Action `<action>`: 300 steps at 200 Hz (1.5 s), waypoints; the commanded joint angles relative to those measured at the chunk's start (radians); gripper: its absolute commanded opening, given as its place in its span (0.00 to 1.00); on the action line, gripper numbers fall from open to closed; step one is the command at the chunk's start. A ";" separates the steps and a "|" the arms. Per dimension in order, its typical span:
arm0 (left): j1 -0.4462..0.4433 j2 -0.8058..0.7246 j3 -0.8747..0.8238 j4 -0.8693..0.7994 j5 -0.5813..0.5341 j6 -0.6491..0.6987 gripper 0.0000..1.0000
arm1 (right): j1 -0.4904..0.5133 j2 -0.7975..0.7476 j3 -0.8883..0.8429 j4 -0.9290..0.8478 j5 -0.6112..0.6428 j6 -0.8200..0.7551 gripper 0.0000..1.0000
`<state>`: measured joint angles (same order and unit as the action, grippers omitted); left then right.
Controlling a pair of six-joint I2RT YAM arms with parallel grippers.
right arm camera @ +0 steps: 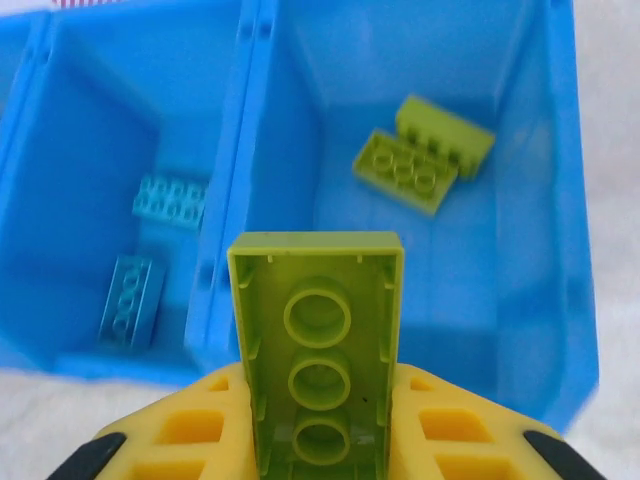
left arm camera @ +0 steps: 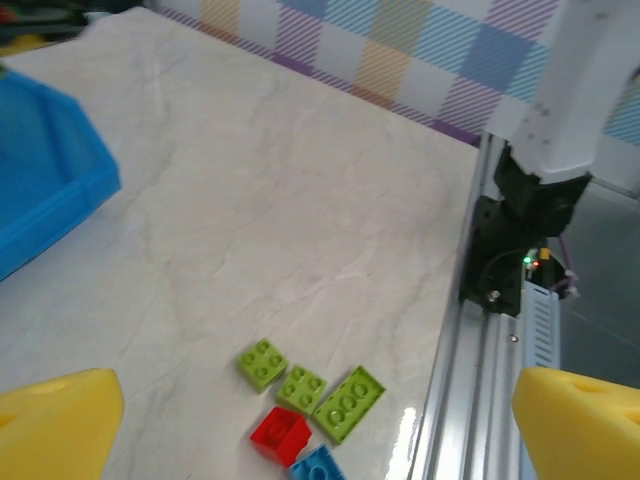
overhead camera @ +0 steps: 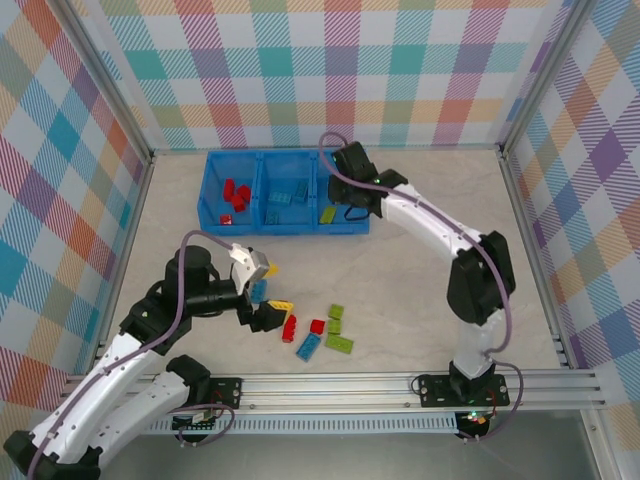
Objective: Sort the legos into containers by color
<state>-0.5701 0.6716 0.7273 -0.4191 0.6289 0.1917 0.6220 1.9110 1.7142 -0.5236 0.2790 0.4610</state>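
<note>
While holding lime lego (right arm camera: 318,320) clamped in right gripper (right arm camera: 320,425), hovers at near edge of right compartment (right arm camera: 525,200); long axis pointing straight ahead into it, toward two lime legos (right arm camera: 420,155) inside. Left gripper (left arm camera: 318,425): jaws wide apart, empty, above loose legos (left arm camera: 305,392) on table (left arm camera: 300,180).

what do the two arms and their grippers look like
Both the left arm and right arm have white links, black joints and a purplish cable looping alongside. The left gripper and right gripper carry chunky yellow fingers. Black bases bolt to an aluminium rail.
</note>
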 commanded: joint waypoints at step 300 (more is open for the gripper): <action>0.085 0.838 0.069 -0.011 -0.838 -0.688 0.78 | 0.229 -0.436 -0.537 -0.138 -0.690 0.010 1.00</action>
<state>-0.5056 1.4574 0.7967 -0.4942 -0.2432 -0.4866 0.8444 1.4452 1.1595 -0.6357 -0.3897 0.4488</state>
